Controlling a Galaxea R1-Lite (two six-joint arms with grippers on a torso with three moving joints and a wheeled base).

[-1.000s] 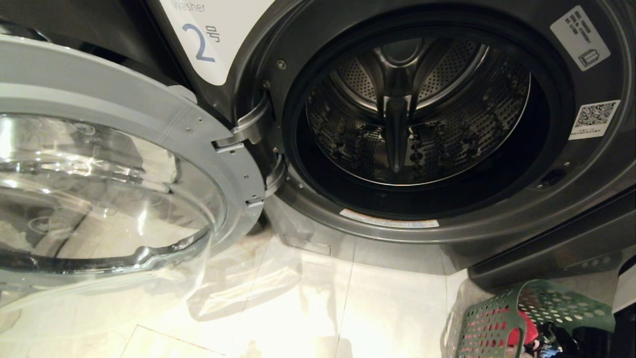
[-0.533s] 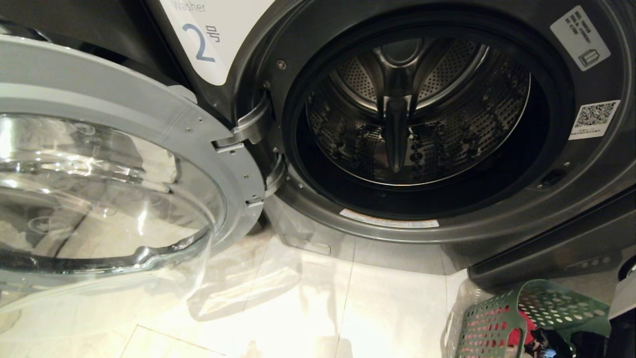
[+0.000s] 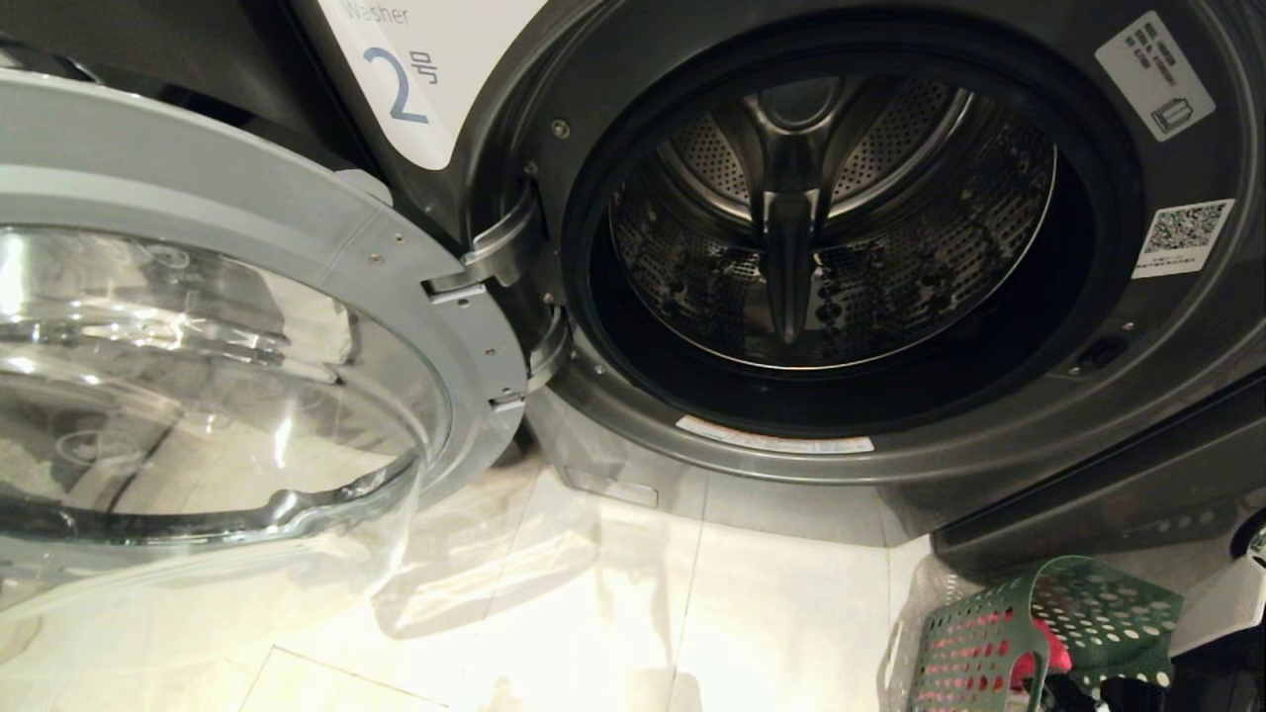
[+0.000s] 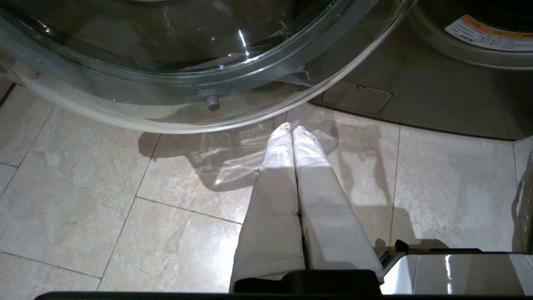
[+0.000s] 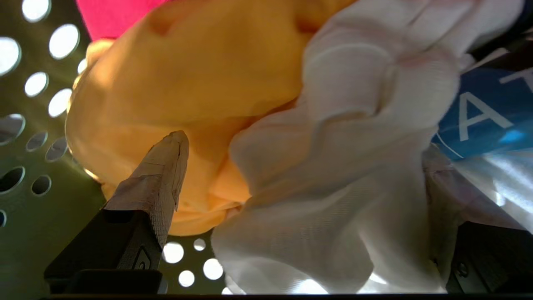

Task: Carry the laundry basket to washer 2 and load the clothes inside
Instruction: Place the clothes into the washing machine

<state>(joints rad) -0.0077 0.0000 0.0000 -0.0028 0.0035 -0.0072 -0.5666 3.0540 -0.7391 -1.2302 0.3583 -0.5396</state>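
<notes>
Your right gripper (image 5: 291, 166) is down inside the basket (image 5: 25, 208), jaws spread as wide as they go and closed on nothing. One taped finger (image 5: 160, 166) lies against the yellow-orange garment (image 5: 187, 75). The other finger is beside the white garment (image 5: 333, 175), which sits in the gap between the two. A red-pink piece (image 5: 112, 14) lies beyond the yellow one, against the perforated wall. A blue patch with white lettering (image 5: 483, 112) shows at the far side of the white cloth.

In the head view you only get the corner of the basket (image 3: 999, 633), on the floor (image 3: 643, 613) at the lower right, just in front of the washer's right base. Red cloth (image 3: 1048, 653) shows through its holes. The white arm (image 3: 1221, 603) comes in over it from the right edge; the gripper itself is out of that frame.

Washer 2 (image 3: 1187, 396) stands right ahead, door (image 3: 227, 396) swung fully open to the left, label "2" (image 3: 396, 84) beside the opening. No clothes visible in the drum (image 3: 831, 218).

Your left gripper (image 4: 291, 130) is parked low over the tiles (image 4: 125, 200), fingers pressed together with nothing between them. It points at the lower rim of the open door (image 4: 200, 112), tips near it but clear.
</notes>
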